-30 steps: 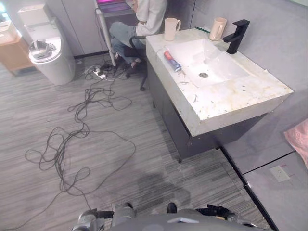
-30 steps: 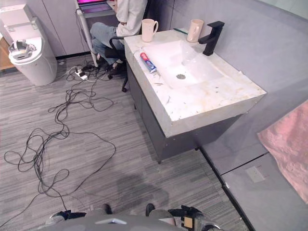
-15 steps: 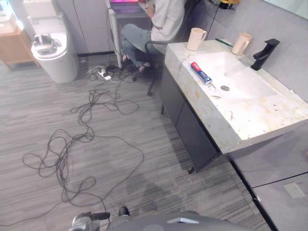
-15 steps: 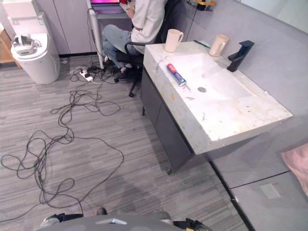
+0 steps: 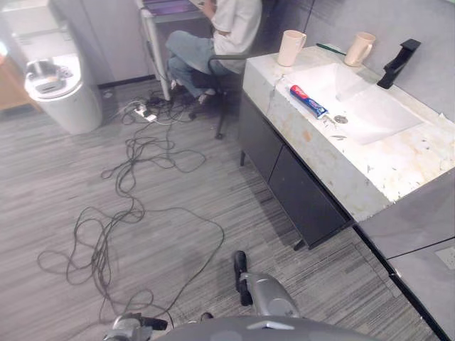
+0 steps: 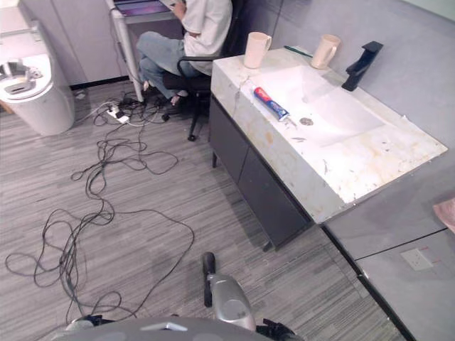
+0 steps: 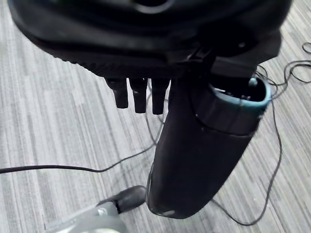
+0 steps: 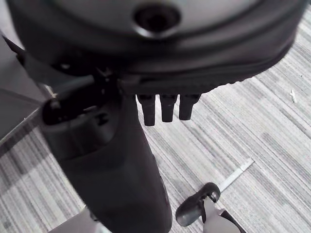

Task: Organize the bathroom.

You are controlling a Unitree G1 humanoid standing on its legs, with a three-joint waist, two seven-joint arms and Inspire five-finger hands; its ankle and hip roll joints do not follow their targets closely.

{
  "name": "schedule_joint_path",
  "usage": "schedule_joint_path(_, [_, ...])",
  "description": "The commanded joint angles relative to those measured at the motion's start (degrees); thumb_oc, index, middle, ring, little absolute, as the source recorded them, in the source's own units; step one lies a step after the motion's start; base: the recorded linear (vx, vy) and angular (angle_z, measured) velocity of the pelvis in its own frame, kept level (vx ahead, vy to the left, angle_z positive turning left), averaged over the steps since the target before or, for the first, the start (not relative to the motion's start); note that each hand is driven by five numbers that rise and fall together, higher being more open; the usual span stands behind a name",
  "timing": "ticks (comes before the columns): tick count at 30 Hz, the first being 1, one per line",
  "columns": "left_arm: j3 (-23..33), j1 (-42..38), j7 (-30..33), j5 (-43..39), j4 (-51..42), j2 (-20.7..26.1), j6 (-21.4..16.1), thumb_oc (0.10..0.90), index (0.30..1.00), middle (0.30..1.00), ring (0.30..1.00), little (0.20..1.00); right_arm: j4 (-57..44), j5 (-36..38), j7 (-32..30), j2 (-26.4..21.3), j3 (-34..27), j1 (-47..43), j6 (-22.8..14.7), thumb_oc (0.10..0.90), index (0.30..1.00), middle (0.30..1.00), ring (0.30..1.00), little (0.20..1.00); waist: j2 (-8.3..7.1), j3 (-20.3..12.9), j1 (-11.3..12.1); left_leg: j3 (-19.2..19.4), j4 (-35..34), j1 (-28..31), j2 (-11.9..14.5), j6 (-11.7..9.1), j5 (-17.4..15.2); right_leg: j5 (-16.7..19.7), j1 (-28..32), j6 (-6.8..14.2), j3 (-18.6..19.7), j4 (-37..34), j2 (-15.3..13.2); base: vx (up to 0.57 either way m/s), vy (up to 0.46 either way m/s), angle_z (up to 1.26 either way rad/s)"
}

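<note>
A toothpaste tube (image 5: 308, 101) lies on the table's (image 5: 398, 160) front rim beside the sink basin (image 5: 359, 99). Left hand (image 7: 138, 94) and right hand (image 8: 167, 107) hang with straight fingers, empty, above the floor.

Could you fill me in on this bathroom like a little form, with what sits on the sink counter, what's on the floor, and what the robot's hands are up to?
Counter: pale marble vanity top with a white basin.
On counter: red and blue toothpaste tube at the basin's edge; cream mug at the far corner; second cream mug beside the black tap.
Floor: grey striped floor with loose black cables.
Other: white toilet; a seated person beyond the counter.
Left hand: fingers straight, holding nothing.
Right hand: fingers straight, holding nothing.
</note>
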Motion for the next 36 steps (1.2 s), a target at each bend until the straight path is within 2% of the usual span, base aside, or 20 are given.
schedule_joint_path(1, [-0.76,-4.03,0.66,1.00,-0.87,1.13,-3.99,0.800,0.900,0.900,0.900,0.900,0.48,5.02,-0.52,-2.90,2.08,-1.21,0.20,0.800,0.900,0.900,0.900,0.900,0.88,-0.30,-1.71,-8.54,2.07,1.00,-1.95,-1.64,-1.91,12.44,3.28,0.31,2.60,-6.25,2.20,0.47,0.085,-0.20])
schedule_joint_path(2, [-0.63,-3.97,0.47,0.22,-1.19,0.68,-4.16,0.800,0.900,0.900,0.900,0.900,1.07,7.07,-0.91,-3.04,0.42,-0.42,1.10,0.800,0.900,0.900,0.900,0.900,1.21,-1.58,-2.27,-8.88,3.32,1.47,-1.96,-2.12,-2.28,11.16,4.35,-0.95,3.35,-5.02,2.64,0.45,0.087,0.05])
schedule_joint_path(3, [-0.19,-3.96,-0.40,0.73,-1.19,0.56,-4.28,0.800,0.900,0.900,0.900,0.900,1.59,7.32,-0.52,-3.17,-0.63,0.02,0.51,0.800,0.900,0.900,0.900,0.900,1.75,-2.50,-2.84,-8.11,6.06,1.52,-0.85,-3.58,-0.02,10.20,5.41,-1.89,3.48,-5.54,3.05,0.47,0.062,0.35])
schedule_joint_path(4, [-0.38,-4.34,-0.68,2.19,-1.27,0.44,-4.28,0.800,0.900,0.900,0.900,0.900,1.87,6.77,0.75,-3.53,-1.51,0.03,0.40,0.800,0.900,0.900,0.900,0.900,2.15,-3.58,-3.46,-6.24,17.13,-0.38,1.06,-6.52,6.75,9.22,7.73,-3.47,4.68,-7.23,3.53,0.31,0.022,0.44])
schedule_joint_path(6, [-0.72,-4.49,-0.22,2.33,-1.26,0.49,-3.85,0.800,0.900,0.900,0.900,0.900,1.69,5.38,1.15,-3.70,-1.39,-0.27,0.80,0.800,0.900,0.900,0.900,0.900,1.51,-4.09,-3.46,-5.46,25.15,-3.85,1.64,-7.85,10.87,8.30,9.33,-4.48,6.03,-7.41,3.09,0.29,-0.011,0.28])
schedule_joint_path(7, [-0.15,-4.48,-0.95,-0.63,-1.39,0.45,-2.45,0.800,0.900,0.900,0.900,0.900,0.93,4.44,0.12,-4.32,-0.86,-0.49,0.65,0.800,0.900,0.900,0.900,0.900,0.01,-4.10,-2.53,-6.01,38.25,-12.20,2.73,-8.94,13.06,6.74,12.38,-5.74,8.91,-7.60,2.16,0.29,-0.003,-0.25])
schedule_joint_path(8, [0.00,-4.49,-0.15,-2.22,-1.43,0.45,-2.05,0.800,0.900,0.900,0.900,0.900,0.85,4.72,0.03,-4.40,-0.81,-0.52,0.65,0.800,0.900,0.900,0.900,0.900,-0.33,-4.25,-2.46,-6.26,39.35,-13.34,2.59,-8.91,13.36,6.61,12.56,-5.84,9.21,-7.62,1.84,0.29,0.034,-0.62])
schedule_joint_path(10, [0.92,-4.35,1.14,-2.87,-1.17,-0.09,-0.96,0.800,0.900,0.900,0.900,0.900,0.52,7.11,0.59,-5.21,-1.47,-1.59,1.24,0.800,0.900,0.900,0.900,0.900,-1.97,-3.83,-0.55,-7.34,45.59,-23.31,3.29,-7.39,11.16,5.69,15.32,-6.17,11.94,-7.84,1.05,0.23,0.087,-1.07])
schedule_joint_path(12, [1.40,-3.51,3.54,-1.27,-0.55,-0.26,1.43,0.800,0.900,0.900,0.900,0.900,0.69,4.96,1.14,-5.13,-1.26,-2.87,1.10,0.800,0.900,0.900,0.900,0.900,-2.74,-3.42,1.22,-9.10,42.01,-26.47,5.99,-5.63,10.49,4.31,17.15,-6.56,14.50,-7.73,1.35,0.27,0.151,-1.25])
schedule_joint_path(15, [3.78,-0.85,7.48,-5.22,1.57,0.60,1.59,0.800,0.900,0.900,0.900,0.900,1.45,6.39,0.16,-4.29,0.01,-4.32,0.14,0.800,0.900,0.900,0.900,0.900,-2.19,-2.90,2.75,-11.08,24.55,-24.99,11.74,-5.31,12.24,0.78,19.28,-6.50,18.48,-6.90,2.97,0.27,0.277,-1.03])
schedule_joint_path(16, [4.61,-0.19,7.15,-5.15,2.01,0.88,1.72,0.800,0.900,0.900,0.900,0.900,1.69,7.15,-0.38,-4.16,0.14,-4.56,-0.26,0.800,0.900,0.900,0.900,0.900,-1.80,-2.68,3.42,-13.63,18.46,-24.62,12.10,-5.45,12.89,0.10,19.93,-6.00,20.00,-6.74,3.32,0.31,0.397,-1.07])
schedule_joint_path(17, [5.59,1.08,7.32,-5.74,2.80,1.14,1.10,0.800,0.900,0.900,0.900,0.900,1.70,5.55,-0.27,-4.25,0.98,-5.30,-0.45,0.800,0.900,0.900,0.900,0.900,-1.31,-2.57,5.13,-19.00,9.41,-23.88,11.89,-5.83,13.26,-0.73,20.70,-5.11,22.87,-6.45,3.48,0.32,0.395,-1.10])
schedule_joint_path(18, [5.86,1.87,7.47,-5.61,3.22,1.25,0.83,0.800,0.900,0.900,0.900,0.900,1.73,5.59,-0.58,-4.42,1.40,-5.76,0.08,0.800,0.900,0.900,0.900,0.900,-1.03,-2.55,6.11,-21.64,5.85,-23.09,11.93,-6.28,13.58,-1.16,21.24,-4.62,24.43,-6.33,3.41,0.31,0.398,-1.36])
schedule_joint_path(21, [7.18,2.20,7.31,-3.89,4.09,1.43,-0.41,0.800,0.900,0.900,0.900,0.900,2.39,5.97,-1.50,-4.70,0.11,-5.10,0.48,0.800,0.900,0.900,0.900,0.900,0.10,-3.52,6.53,-22.71,2.72,-19.84,12.14,-6.98,12.65,-1.96,22.44,-2.42,25.76,-6.23,1.11,0.25,0.401,-1.88])
schedule_joint_path(22, [5.87,1.54,7.17,-1.95,3.47,1.52,-0.83,0.800,0.900,0.900,0.900,0.900,2.41,6.89,-2.77,-4.73,-1.32,-4.19,0.26,0.800,0.900,0.900,0.900,0.900,1.55,-4.14,5.35,-20.34,0.42,-16.91,12.34,-7.23,12.18,-1.59,21.52,-0.86,24.60,-5.46,-0.65,0.23,0.387,-1.80])
schedule_joint_path(26, [1.30,-0.35,7.09,0.32,1.80,1.98,-0.70,0.800,0.900,0.900,0.900,0.900,2.08,4.90,-3.15,-4.28,-3.57,-1.94,-0.48,0.800,0.900,0.900,0.900,0.900,3.28,-4.30,2.62,-17.75,0.01,-13.44,10.47,-5.85,9.93,1.35,16.85,1.58,22.69,-1.52,-3.68,0.11,0.309,-0.74])
schedule_joint_path(28, [-0.02,-1.44,7.23,-1.06,1.22,2.47,-0.68,0.800,0.900,0.900,0.900,0.900,1.74,0.92,-3.03,-4.07,-3.19,-1.45,-0.69,0.800,0.900,0.900,0.900,0.900,3.81,-4.15,1.82,-16.52,0.01,-12.72,9.97,-5.26,9.39,2.22,15.12,1.71,22.04,0.23,-4.14,0.04,0.197,-0.90])
schedule_joint_path(31, [0.01,-2.46,7.27,-1.09,1.08,3.70,-0.81,0.800,0.900,0.900,0.900,0.900,1.43,-0.05,-1.93,-3.92,-2.10,-1.84,-1.67,0.800,0.900,0.900,0.900,0.900,4.89,-4.29,1.85,-12.50,0.01,-11.79,9.64,-4.60,8.10,2.32,12.73,1.53,17.39,2.50,-4.74,-0.01,0.098,-1.12])
schedule_joint_path(34, [2.72,-1.19,7.92,0.28,1.31,5.25,-0.05,0.800,0.900,0.900,0.900,0.900,1.02,-2.07,-0.94,-3.81,-1.49,-3.48,-3.47,0.800,0.900,0.900,0.900,0.900,4.93,-4.44,4.53,-3.17,0.01,-10.61,9.61,-4.74,6.91,0.79,13.11,2.04,3.37,0.94,-6.14,-0.02,0.021,-1.39])
schedule_joint_path(36, [4.06,-0.08,8.16,0.20,1.37,6.04,-0.04,0.800,0.900,0.900,0.900,0.900,0.77,-2.13,-0.50,-3.58,-0.94,-3.88,-3.79,0.800,0.900,0.900,0.900,0.900,4.55,-4.40,5.80,2.16,0.01,-9.70,9.59,-4.83,6.25,-0.66,14.04,0.86,-5.40,-1.08,-4.79,0.01,-0.035,-2.16])
